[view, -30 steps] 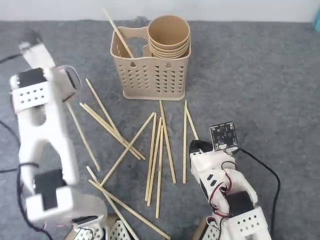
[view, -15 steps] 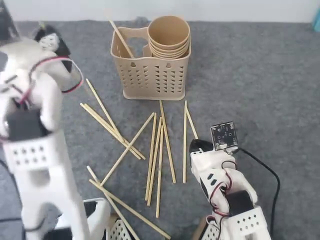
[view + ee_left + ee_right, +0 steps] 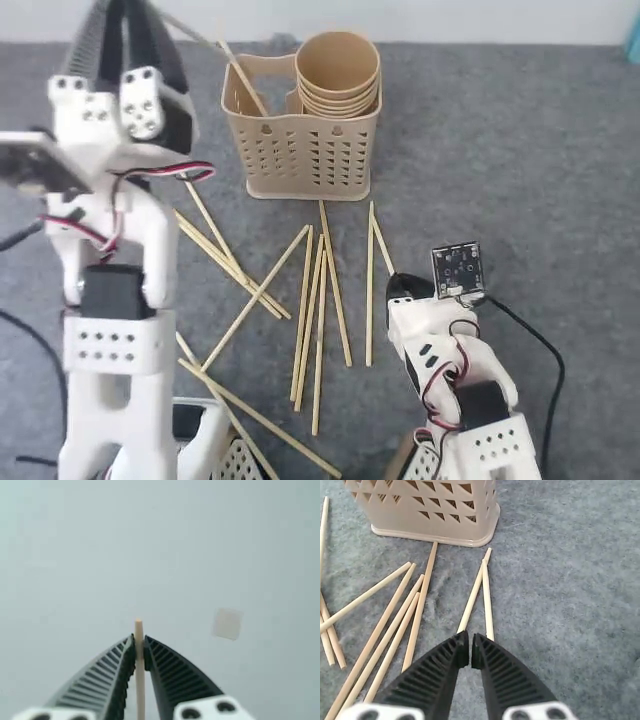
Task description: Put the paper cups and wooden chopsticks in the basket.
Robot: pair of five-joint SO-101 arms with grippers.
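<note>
The beige basket (image 3: 300, 140) stands at the back of the grey carpet, with a stack of paper cups (image 3: 338, 65) and one leaning chopstick (image 3: 243, 78) inside. My left gripper (image 3: 125, 35) is raised high to the left of the basket, shut on a wooden chopstick (image 3: 139, 650) that points toward the basket (image 3: 195, 35). Several chopsticks (image 3: 320, 290) lie scattered on the carpet in front of the basket. My right gripper (image 3: 470, 639) is shut and holds nothing, low over the carpet just short of two chopsticks (image 3: 485, 595), and in the high view it (image 3: 405, 288) sits right of the pile.
The left arm's white body (image 3: 115, 300) covers only the tips of some chopsticks on the left side. A plain pale wall (image 3: 160, 555) faces the left wrist camera. Open carpet (image 3: 520, 180) lies right of the basket.
My left arm has risen from low on the left and swung up toward the basket with a chopstick in its gripper. The right arm has barely shifted.
</note>
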